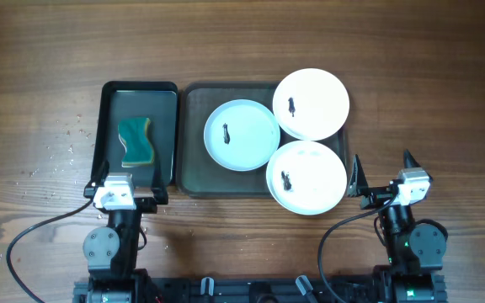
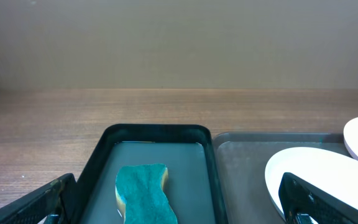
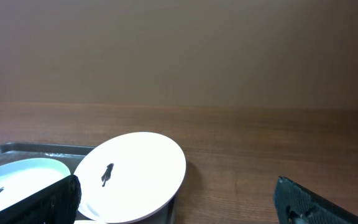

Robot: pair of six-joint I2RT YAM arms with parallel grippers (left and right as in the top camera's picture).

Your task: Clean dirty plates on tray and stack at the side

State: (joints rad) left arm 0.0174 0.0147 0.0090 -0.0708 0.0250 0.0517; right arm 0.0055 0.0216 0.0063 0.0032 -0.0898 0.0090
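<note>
Three white plates lie on the dark grey-green tray (image 1: 194,135), each with a small black smear. The faintly bluish plate (image 1: 242,135) is in the middle. One white plate (image 1: 311,103) overhangs the tray's far right corner, and another (image 1: 307,177) overhangs its near right corner. My left gripper (image 1: 123,178) is open and empty at the near end of the black tray. My right gripper (image 1: 383,168) is open and empty, just right of the near plate. The right wrist view shows the far plate (image 3: 132,177) and the bluish plate (image 3: 17,177).
A smaller glossy black tray (image 1: 108,135) holding water and a teal sponge (image 1: 136,142) lies left of the big tray. The sponge also shows in the left wrist view (image 2: 145,196). Water drops speckle the wooden table (image 1: 61,143) at the left.
</note>
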